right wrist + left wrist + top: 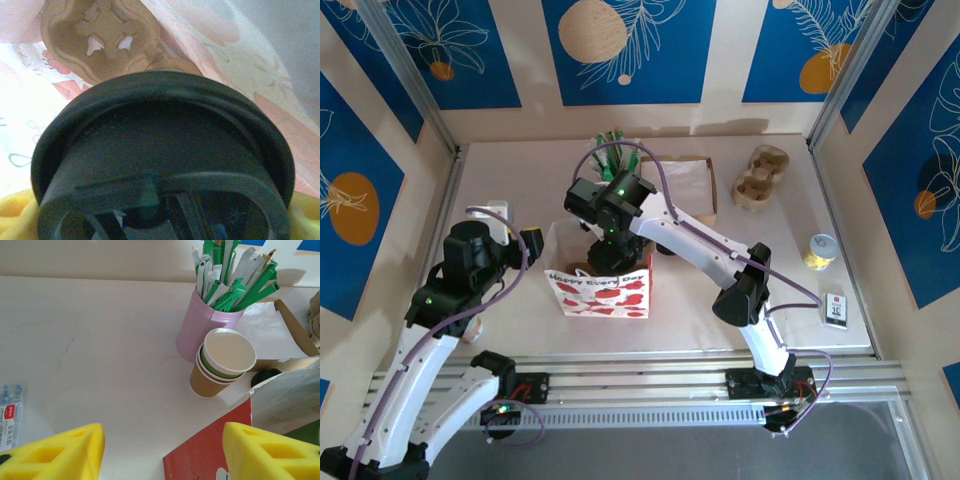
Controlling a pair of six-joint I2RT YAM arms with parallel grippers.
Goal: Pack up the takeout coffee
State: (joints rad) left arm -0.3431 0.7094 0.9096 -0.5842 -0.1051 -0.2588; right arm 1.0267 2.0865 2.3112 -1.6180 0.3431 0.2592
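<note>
Between the right jaws, down inside the paper gift bag (600, 292), sits the takeout coffee (160, 150). Its black lid crowds the wrist camera and yellow pads (12, 225) hug it on both sides, so I judge the jaws to be pinching the cup just under the lid. Beyond those jaws, at the bag's bottom, lies a cardboard cup carrier (100, 40); the socket that shows holds nothing. The cup seems held upright over it so that it can settle into a socket without tipping.

The left jaws stand spread and pinch nothing. The bag's red-printed side lies between them, close to the right-hand finger, probably to steady the bag, though contact is unclear. Ahead of them on the worktop (100, 340) stands a stack of nested paper cups (225, 362), the top one dry. Just beside it is a pink holder (197, 332) crammed with green-and-white sachets.
</note>
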